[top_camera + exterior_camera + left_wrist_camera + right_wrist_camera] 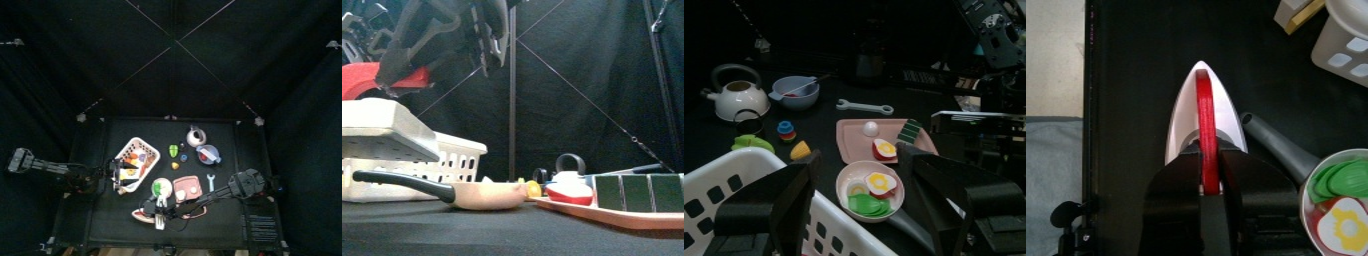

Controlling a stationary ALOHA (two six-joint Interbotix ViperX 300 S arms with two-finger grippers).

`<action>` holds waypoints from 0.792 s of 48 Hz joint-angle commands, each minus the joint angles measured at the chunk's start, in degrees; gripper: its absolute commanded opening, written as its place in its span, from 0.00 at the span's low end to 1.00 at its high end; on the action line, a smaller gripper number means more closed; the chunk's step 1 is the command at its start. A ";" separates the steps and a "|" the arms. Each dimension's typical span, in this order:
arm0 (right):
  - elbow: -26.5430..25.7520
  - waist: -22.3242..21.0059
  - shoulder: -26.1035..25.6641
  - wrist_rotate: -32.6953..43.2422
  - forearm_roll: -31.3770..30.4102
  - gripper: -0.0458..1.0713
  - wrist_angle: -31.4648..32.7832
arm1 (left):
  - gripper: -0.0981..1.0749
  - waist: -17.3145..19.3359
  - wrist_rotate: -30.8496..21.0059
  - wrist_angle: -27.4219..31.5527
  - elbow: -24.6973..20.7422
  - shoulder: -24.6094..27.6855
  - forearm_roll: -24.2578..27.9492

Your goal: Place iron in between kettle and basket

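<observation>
The iron (1204,120) is white with a red handle. My right gripper (1205,188) is shut on that handle and holds the iron above the table near its front edge (148,212). In the front view the iron (372,82) hangs high at the left. The pale basket (134,153) stands at the table's left and shows in the front view (422,160). The white kettle (197,136) with a dark handle stands further back and to the right, also in the left wrist view (738,97). My left gripper (865,165) is open over the basket's near rim (738,210).
A grey dish sits beside the kettle. A pink board (189,186) with food, a pan (162,188) holding an egg and greens, and a wrench (211,183) lie in the middle. Small toys (788,130) lie between basket and kettle.
</observation>
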 commanded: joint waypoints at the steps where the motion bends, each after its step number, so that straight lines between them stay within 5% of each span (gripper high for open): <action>1: -0.97 -0.09 -2.90 0.09 -0.18 0.36 -0.53 | 0.90 -0.09 0.00 -0.18 -0.62 0.00 0.09; 21: 2.02 -3.43 -12.13 0.18 -1.49 0.36 0.00 | 0.90 -0.09 0.00 -0.18 -0.62 0.00 0.09; 38: 7.29 -14.41 -22.94 0.26 -1.32 0.36 0.62 | 0.90 -0.09 0.00 -0.18 -0.35 0.00 0.09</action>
